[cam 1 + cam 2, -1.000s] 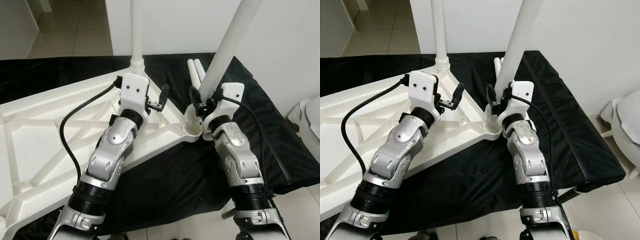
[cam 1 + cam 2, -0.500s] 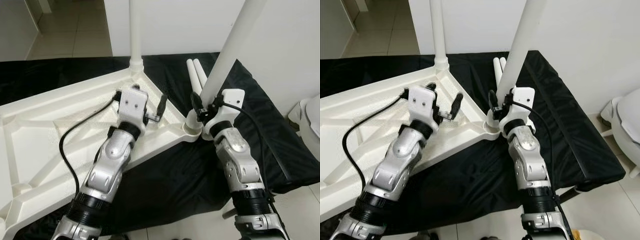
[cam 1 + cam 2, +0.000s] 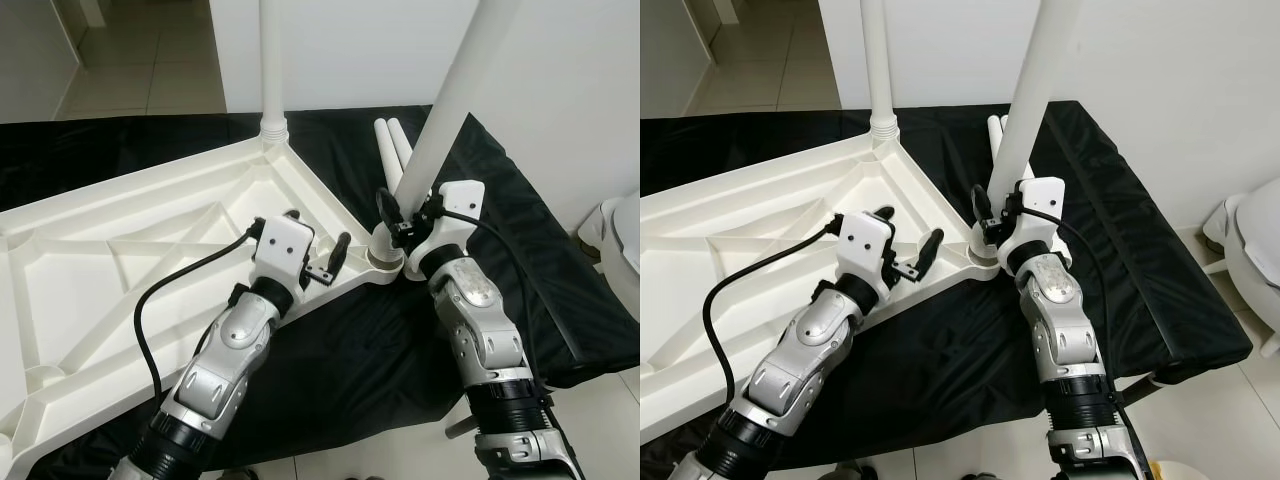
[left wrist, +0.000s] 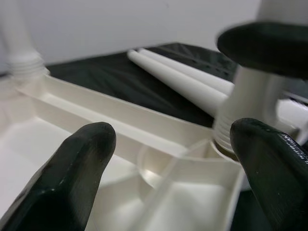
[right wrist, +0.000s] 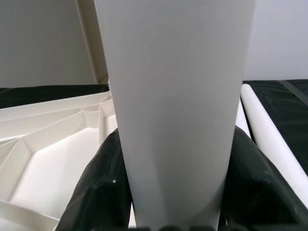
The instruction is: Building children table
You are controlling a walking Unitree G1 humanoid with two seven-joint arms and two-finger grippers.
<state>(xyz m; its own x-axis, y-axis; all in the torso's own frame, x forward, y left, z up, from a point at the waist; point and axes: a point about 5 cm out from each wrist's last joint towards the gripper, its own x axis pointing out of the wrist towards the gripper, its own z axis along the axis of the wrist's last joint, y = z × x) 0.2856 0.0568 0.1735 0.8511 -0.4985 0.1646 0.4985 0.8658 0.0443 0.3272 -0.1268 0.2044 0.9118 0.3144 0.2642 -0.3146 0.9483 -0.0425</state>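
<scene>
1. Progress, read from my left eye view: the upturned tabletop (image 3: 120, 260) lies on a black-covered bed (image 3: 520, 250). One leg (image 3: 272, 60) already stands in its far corner, and a second leg (image 3: 450, 90) leans in the near corner socket (image 3: 385, 262). Two spare legs (image 3: 392, 150) lie on the cover just beyond, so I judge about half the work is left.
2. Right eye view: my right gripper (image 3: 995, 210) is closed on the leaning leg just above the socket. My left gripper (image 3: 908, 245) hovers over the tabletop's edge beside that corner, jaws apart and empty.
3. Left wrist view: both fingers (image 4: 77, 163) are spread wide, touching nothing, with the socket between them.
4. Right wrist view: the jaws clasp the leg from both sides.
</scene>
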